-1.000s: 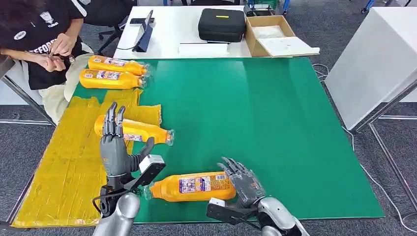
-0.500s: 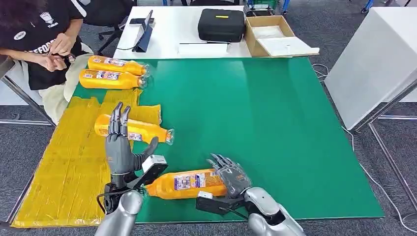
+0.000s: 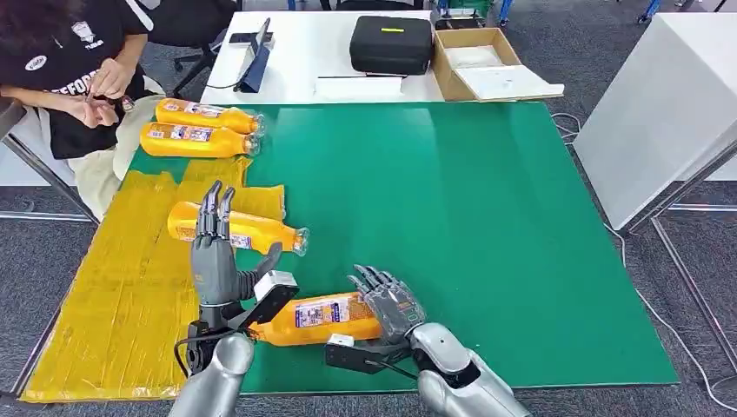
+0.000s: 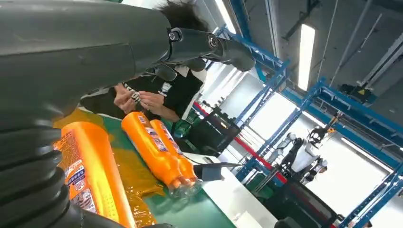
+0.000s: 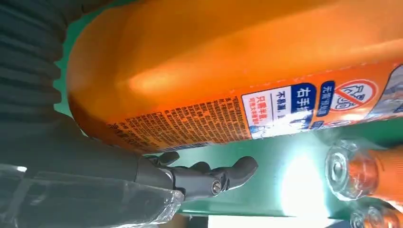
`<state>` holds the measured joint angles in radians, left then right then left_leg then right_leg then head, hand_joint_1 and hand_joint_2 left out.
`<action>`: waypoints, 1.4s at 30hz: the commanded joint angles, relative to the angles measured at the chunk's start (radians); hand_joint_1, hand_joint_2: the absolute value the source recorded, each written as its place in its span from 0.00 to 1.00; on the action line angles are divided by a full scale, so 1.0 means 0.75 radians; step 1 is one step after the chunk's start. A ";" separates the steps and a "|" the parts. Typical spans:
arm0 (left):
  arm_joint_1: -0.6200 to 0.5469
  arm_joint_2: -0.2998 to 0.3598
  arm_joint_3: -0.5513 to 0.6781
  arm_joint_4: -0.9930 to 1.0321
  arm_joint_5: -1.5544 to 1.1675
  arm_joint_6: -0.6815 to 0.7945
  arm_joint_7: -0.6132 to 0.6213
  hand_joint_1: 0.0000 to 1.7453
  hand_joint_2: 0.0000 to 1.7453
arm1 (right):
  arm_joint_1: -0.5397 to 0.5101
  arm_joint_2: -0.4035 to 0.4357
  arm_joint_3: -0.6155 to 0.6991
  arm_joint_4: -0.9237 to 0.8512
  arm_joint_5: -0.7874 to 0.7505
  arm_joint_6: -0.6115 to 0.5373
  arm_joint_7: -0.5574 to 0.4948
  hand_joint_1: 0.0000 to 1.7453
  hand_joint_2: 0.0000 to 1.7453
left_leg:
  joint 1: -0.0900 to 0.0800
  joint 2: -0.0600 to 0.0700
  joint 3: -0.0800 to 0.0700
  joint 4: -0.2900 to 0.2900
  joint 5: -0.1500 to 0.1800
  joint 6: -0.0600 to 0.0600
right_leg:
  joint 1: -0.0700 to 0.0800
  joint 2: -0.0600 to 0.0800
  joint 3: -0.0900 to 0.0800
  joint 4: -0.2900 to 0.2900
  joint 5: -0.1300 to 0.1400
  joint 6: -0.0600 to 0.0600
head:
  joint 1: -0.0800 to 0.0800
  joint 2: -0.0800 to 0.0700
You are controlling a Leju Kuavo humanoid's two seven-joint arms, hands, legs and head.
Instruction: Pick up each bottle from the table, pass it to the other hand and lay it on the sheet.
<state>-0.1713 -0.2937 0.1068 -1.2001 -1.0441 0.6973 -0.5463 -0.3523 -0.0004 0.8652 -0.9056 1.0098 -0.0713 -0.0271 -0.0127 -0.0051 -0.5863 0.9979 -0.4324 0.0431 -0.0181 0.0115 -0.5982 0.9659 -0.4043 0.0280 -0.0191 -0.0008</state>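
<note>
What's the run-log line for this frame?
right hand: open against bottle | left hand: open beside its neck | yellow sheet: one bottle laid

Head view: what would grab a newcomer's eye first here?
Probably the bright orange bottle against the open right hand near the green table's front edge, with the left hand raised open beside it. Then another bottle lying on the yellow sheet.

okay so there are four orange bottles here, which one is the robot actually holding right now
None of them; the bottle nearest the robot lies against the open right hand, beside the left hand. One other bottle lies on the yellow sheet; two bottles lie at the table's far corner.
</note>
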 commanded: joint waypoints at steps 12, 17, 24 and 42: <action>-0.027 -0.031 0.116 0.049 -0.001 0.001 0.020 0.00 1.00 | -0.112 0.055 0.222 0.057 0.284 -0.068 0.174 0.00 1.00 | 0.002 0.000 0.005 0.000 -0.001 -0.004 | 0.001 -0.002 0.004 -0.001 -0.001 -0.003 | 0.000 0.000; -0.014 -0.011 0.095 0.030 0.009 0.001 0.054 0.00 1.00 | -0.069 -0.001 0.211 -0.216 0.389 -0.034 0.240 0.00 0.00 | 0.002 0.000 0.003 0.001 -0.002 -0.004 | 0.001 -0.001 0.002 0.000 -0.001 -0.002 | 0.000 0.000; -0.058 0.001 0.024 0.077 0.016 0.001 0.089 0.00 1.00 | -0.086 0.082 0.155 -0.082 0.270 0.121 0.160 0.00 0.00 | 0.002 -0.001 0.001 0.000 0.000 -0.003 | 0.001 -0.003 0.005 0.000 -0.001 -0.002 | 0.001 0.000; -0.096 -0.004 -0.038 0.115 0.027 0.001 0.100 0.00 1.00 | -0.222 0.250 0.028 0.445 0.068 0.177 0.074 0.00 0.00 | 0.001 -0.001 0.002 -0.001 0.001 -0.003 | 0.000 -0.003 0.005 -0.001 -0.001 -0.002 | 0.000 0.000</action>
<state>-0.1935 -0.2991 0.0931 -1.1860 -1.0281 0.6973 -0.4730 -0.4468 0.1305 0.9254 -0.7816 1.0895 0.0363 0.0343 -0.0124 -0.0046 -0.5870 0.9980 -0.4316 0.0435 -0.0182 0.0115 -0.5966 0.9663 -0.4041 0.0280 -0.0191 -0.0008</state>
